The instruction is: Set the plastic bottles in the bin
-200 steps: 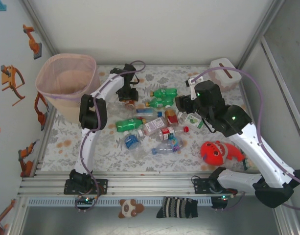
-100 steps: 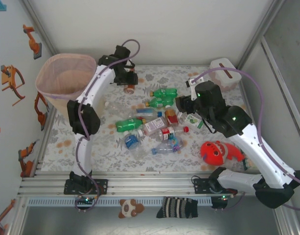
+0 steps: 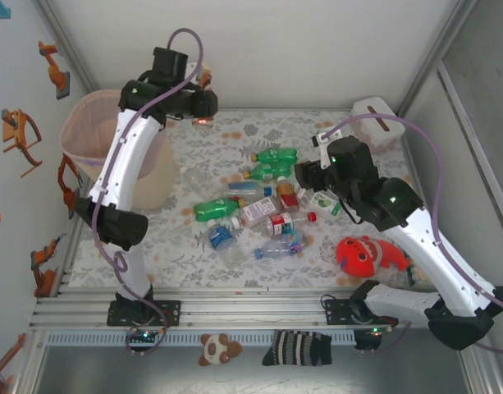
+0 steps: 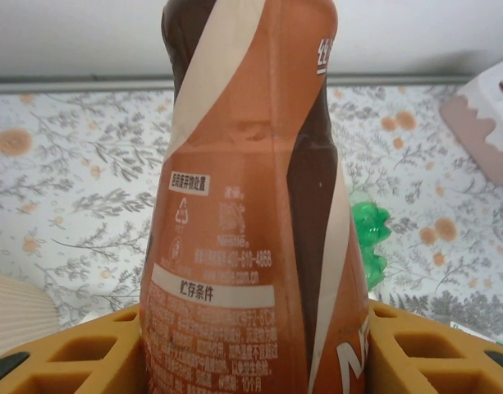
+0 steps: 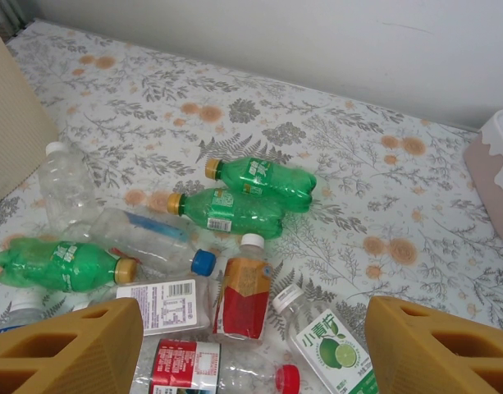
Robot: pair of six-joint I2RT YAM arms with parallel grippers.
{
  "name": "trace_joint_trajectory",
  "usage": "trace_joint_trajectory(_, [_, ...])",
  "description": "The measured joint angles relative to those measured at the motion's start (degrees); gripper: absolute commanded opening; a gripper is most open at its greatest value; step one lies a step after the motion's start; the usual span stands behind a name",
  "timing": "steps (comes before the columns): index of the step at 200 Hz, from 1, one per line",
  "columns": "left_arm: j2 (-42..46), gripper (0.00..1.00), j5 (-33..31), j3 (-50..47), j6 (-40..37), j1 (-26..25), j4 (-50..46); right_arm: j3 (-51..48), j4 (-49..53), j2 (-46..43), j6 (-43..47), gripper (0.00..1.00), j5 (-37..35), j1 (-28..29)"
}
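Brown bottle was up off the table and heading for the bin!
Left gripper (image 3: pixel 200 105) had climbed from the bottle pile within 1 second and hung high at the far edge, just right of the bin (image 3: pixel 148 176), jaws pinching the brown-and-orange bottle (image 4: pixel 251 205) around its lower body. It wasn't over the rim yet, so the drop looked 1 short swing left away. The left arm was stretched tall and far. The right gripper (image 3: pixel 304 175) hovered spread and empty above the remaining bottles (image 3: pixel 259 205), unmoved.

floral table (image 3: pixel 173 250) with scattered plastic bottles (image 3: pixel 273 156), bin (image 3: pixel 83 131), red toy (image 3: pixel 359 254), tissue box (image 3: pixel 374 123)
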State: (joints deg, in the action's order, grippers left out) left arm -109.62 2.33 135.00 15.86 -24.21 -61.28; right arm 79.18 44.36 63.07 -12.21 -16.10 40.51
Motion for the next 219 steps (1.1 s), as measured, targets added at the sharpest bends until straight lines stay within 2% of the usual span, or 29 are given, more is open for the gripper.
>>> trace_joint_trajectory(44, [7.2, 0.49, -1.1, -2.1, 1.9, 5.9, 0.5, 0.0, 0.0, 0.6, 0.2, 0.71, 0.2, 0.0])
trace_joint_trajectory(90, [17.0, 0.51, -2.8, -17.3, 8.8, 13.8, 8.1, 0.0, 0.0, 1.4, 0.2, 0.71, 1.1, 0.0])
trace_joint_trajectory(145, [27.0, 0.51, -3.4, -38.7, 28.3, 24.3, 24.3, 0.0, 0.0, 1.4, 0.2, 0.71, 1.5, 0.0])
trace_joint_trajectory(180, [25.2, 0.5, -2.5, -40.6, 41.8, 29.1, 28.3, 0.0, 0.0, 1.4, 0.2, 0.71, 1.4, 0.0])
trace_joint_trajectory(219, [18.5, 0.47, 1.4, -39.8, 53.3, 31.1, 29.8, 0.0, 0.0, 1.4, 0.2, 0.71, 1.4, 0.0])
